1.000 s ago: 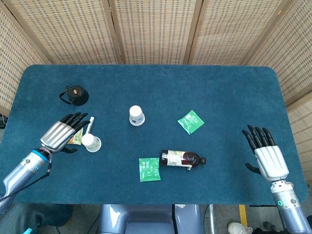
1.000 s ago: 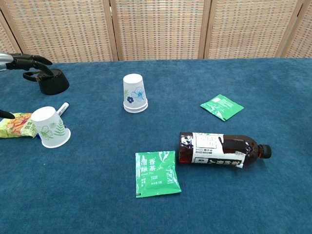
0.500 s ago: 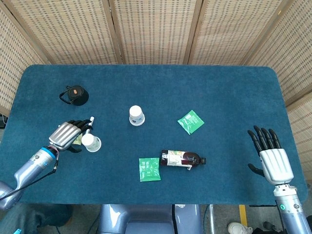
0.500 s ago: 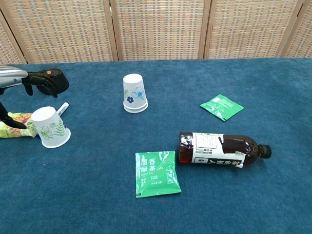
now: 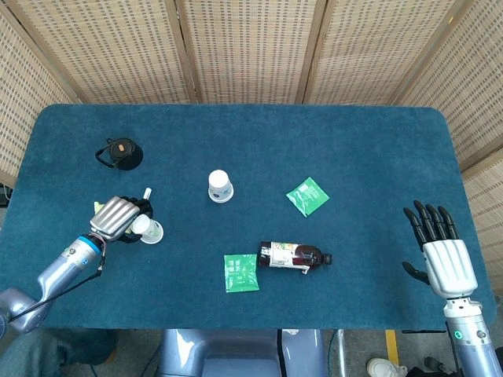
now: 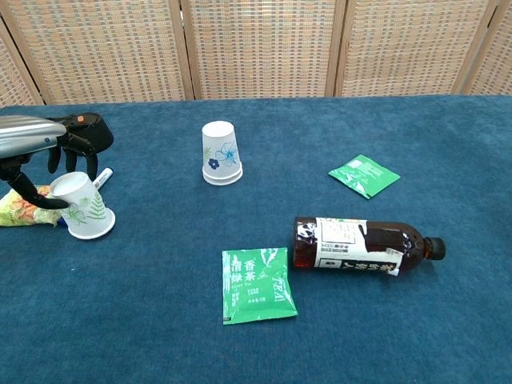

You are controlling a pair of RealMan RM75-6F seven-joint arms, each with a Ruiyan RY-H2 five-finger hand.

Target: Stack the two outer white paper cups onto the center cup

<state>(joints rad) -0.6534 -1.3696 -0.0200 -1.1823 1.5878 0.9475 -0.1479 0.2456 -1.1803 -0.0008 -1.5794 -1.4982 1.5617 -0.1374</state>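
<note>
leaf-print cup [image 6: 84, 214] — left hand [image 5: 118, 220] curled over it, upside down.

left hand [image 5: 118, 219] over cup [image 5: 147, 229], right hand [image 5: 442, 251] spread

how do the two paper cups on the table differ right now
The cup by the left hand has a green leaf print; the centre cup has a blue flower print. The left hand has its fingers around the leaf cup, though a firm grip is not clear; the flower cup stands free, untouched. The leaf cup sits near the table's left edge beside a marker; the flower cup stands mid-table. Both are white and upside down.
</note>
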